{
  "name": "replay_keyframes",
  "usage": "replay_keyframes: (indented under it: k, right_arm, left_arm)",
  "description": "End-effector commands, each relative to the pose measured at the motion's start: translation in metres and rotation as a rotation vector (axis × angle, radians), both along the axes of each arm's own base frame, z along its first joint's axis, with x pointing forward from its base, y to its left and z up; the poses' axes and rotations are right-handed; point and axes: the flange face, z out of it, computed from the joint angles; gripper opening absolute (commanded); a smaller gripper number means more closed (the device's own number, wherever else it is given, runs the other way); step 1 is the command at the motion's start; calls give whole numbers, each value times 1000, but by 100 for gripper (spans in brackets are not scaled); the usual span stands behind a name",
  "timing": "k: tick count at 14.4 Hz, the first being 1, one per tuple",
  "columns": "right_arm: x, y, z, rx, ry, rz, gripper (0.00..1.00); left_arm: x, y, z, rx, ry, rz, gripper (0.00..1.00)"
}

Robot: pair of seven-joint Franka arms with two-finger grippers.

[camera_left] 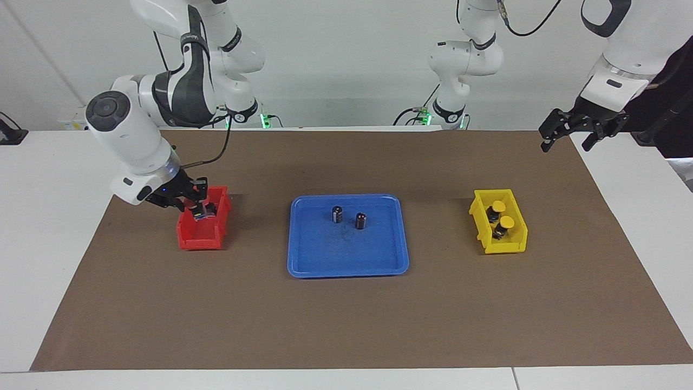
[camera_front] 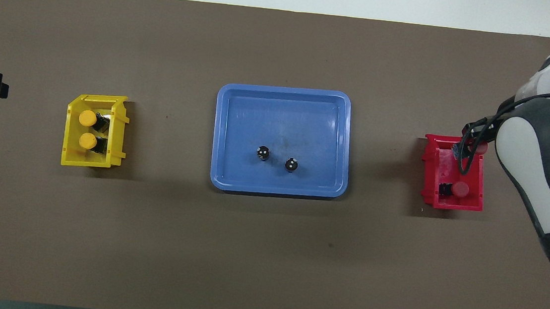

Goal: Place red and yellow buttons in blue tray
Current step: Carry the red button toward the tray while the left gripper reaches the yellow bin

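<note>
My right gripper (camera_left: 199,209) hangs just above the red bin (camera_left: 199,242), shut on a red button (camera_front: 479,147) held over the bin's end farther from the robots. A second red button (camera_front: 459,189) lies in the red bin (camera_front: 455,205). Two yellow buttons (camera_left: 498,207) (camera_left: 507,222) sit in the yellow bin (camera_left: 506,246), also visible from overhead (camera_front: 87,118) (camera_front: 88,141). The blue tray (camera_left: 346,271) (camera_front: 285,91) lies mid-table between the bins. My left gripper (camera_left: 582,132) waits open in the air over the mat's edge at the left arm's end.
Two dark capless cylinders (camera_left: 337,214) (camera_left: 361,220) stand in the blue tray, in its half nearer the robots. A brown mat (camera_left: 346,325) covers the table. The yellow bin (camera_front: 90,162) sits toward the left arm's end.
</note>
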Motion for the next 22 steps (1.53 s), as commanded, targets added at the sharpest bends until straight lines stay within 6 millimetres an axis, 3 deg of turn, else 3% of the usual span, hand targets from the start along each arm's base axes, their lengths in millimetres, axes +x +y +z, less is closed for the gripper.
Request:
replay_keyframes:
  k: [1,4,6,10,14,17,20,22]
  right_arm:
    - [25,67,20,-29,-8,-58,12]
    - [25,149,21,-32,-52,-136,7]
    - [32,188,13,-24,-78,-143,7]
    - [59,251,-34,-14,-93,-203,7]
    - [63,268,-62,6,-115,-220,8]
    - [59,267,-87,0,-95,-219,8]
    - [49,261,-110,-12,-70,-223,9]
    - [40,258,-122,-9,-77,-222,10]
  left_arm:
    - [-10,0,1,15,9,8,100]
    - [-12,-1,1,14,17,7,100]
    - [-10,-1,1,14,9,5,100]
    - [-12,-1,1,14,18,8,100]
    - [-11,-5,-2,9,12,6,100]
    - [-33,-3,-27,-2,50,37,100]
    - [-73,-16,-86,-28,3,46,100]
    - [-84,-24,-121,-30,15,37,99]
